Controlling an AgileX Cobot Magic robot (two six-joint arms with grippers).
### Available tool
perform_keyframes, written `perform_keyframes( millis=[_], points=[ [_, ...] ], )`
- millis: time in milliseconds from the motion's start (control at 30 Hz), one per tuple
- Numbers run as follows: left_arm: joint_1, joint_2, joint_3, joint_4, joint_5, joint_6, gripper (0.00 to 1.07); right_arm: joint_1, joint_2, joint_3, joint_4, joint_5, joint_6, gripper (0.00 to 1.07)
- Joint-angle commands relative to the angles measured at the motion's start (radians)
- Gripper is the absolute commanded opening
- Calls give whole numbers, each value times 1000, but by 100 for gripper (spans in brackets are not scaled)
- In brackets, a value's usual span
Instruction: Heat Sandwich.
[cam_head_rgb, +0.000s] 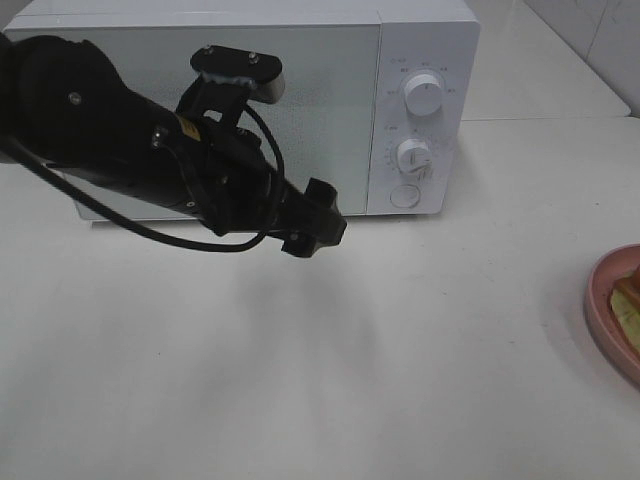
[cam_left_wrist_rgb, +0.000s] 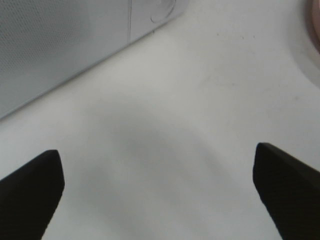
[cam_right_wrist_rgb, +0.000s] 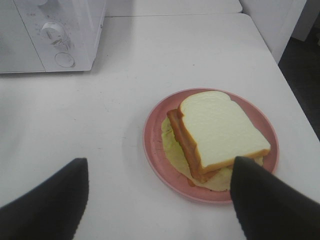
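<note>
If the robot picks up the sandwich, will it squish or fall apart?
Probably both, somewhat. The sandwich has a soft-looking white top slice, so squeezing may dent it. Its reddish and pale yellow-green layers already stick out past the bread, so they might slide apart. Lifting the pink plate instead looks safer.

The table (cam_head_rgb: 300, 380) beneath me was a plain white, matte surface that carried two items directly. A white microwave (cam_head_rgb: 420, 120) stood at its far side, door closed, its control panel with two round knobs and a round button facing me. A round pink plate (cam_right_wrist_rgb: 160, 150) rested flat on the table, well apart from the microwave, on my right-hand side; in the exterior high view only its rim showed at the edge. The surface between them lay bare, with faint marks.
</note>
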Motion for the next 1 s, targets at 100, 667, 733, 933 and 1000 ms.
perform_keyframes(
  millis=[100,667,733,933,1000],
  points=[
    [-6,-63,2,53,200,7,100,-7,-27,1,2,-5,-8,75],
    [261,-178,0,85,791,2,100,-7,-27,1,2,-5,-8,75],
    [287,-184,0,85,807,2,100,-7,-27,1,2,-5,-8,75],
    [431,-222,2,85,852,-31,100,-7,-27,1,2,-5,-8,75],
    [500,-232,2,94,887,-60,100,-7,-27,1,2,-5,-8,75]
  ],
)
